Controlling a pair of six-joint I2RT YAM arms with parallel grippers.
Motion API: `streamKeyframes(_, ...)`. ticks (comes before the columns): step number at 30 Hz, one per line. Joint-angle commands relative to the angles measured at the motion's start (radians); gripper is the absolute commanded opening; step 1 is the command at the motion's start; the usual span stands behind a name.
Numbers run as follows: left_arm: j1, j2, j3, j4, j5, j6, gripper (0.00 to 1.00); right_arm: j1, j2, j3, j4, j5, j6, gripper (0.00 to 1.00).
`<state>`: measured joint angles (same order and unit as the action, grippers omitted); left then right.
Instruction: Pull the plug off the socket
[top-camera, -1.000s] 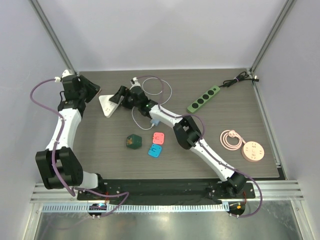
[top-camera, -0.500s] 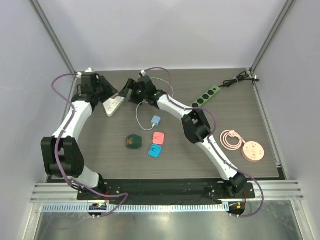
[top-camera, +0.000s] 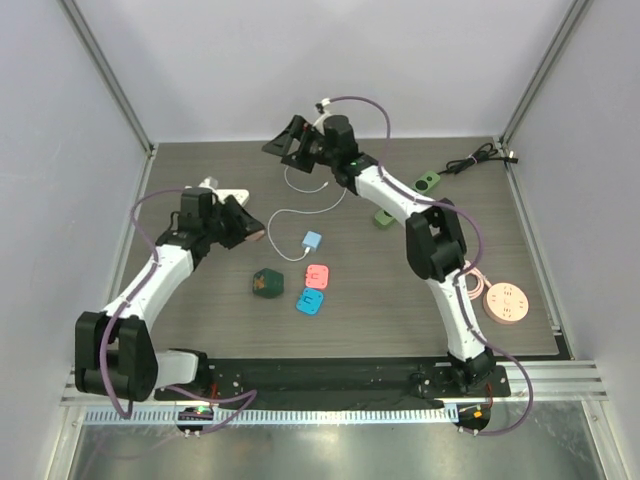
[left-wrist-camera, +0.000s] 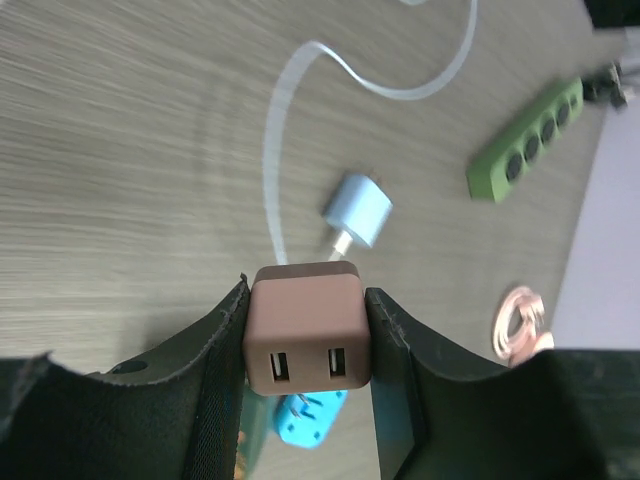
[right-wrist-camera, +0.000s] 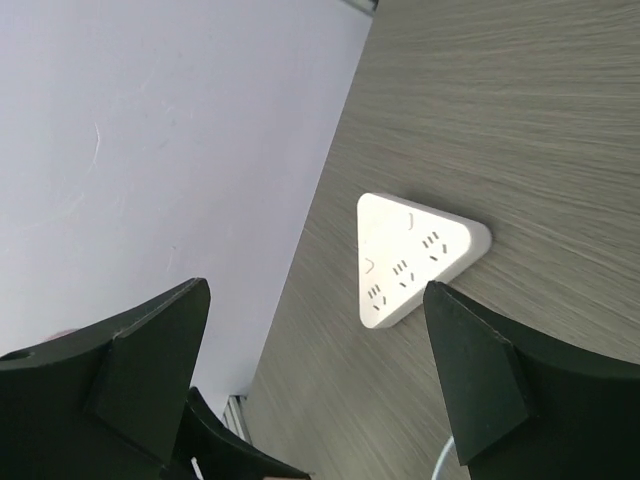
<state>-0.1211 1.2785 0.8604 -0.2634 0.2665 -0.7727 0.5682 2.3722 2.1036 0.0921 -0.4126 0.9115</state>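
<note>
Left pincer (left-wrist-camera: 305, 310) pinches the brown plug (left-wrist-camera: 305, 345) between its pads, apart from the white socket (right-wrist-camera: 415, 260) facing your spread right pincer (right-wrist-camera: 315, 300); you may judge the extraction done, only release outstanding.

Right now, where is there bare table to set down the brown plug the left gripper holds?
Widest bare patch for the brown plug: the front, between the blue plug and the right arm. Another at right, between the green power strip and the pink coiled cable. Crowded: the middle, around the white cable, light-blue adapter, green cube and pink plug.
</note>
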Motion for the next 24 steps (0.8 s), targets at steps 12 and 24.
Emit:
streamKeyframes(12,-0.333,0.41,0.224,0.369,0.215,-0.123,0.01,-0.343,-0.482,-0.569,0.348,-0.046,0.078,0.95)
streamKeyframes(24,-0.416,0.737,0.351,0.446,0.306,-0.264,0.19,-0.551,-0.57,-0.758,0.449,-0.087,0.141,0.96)
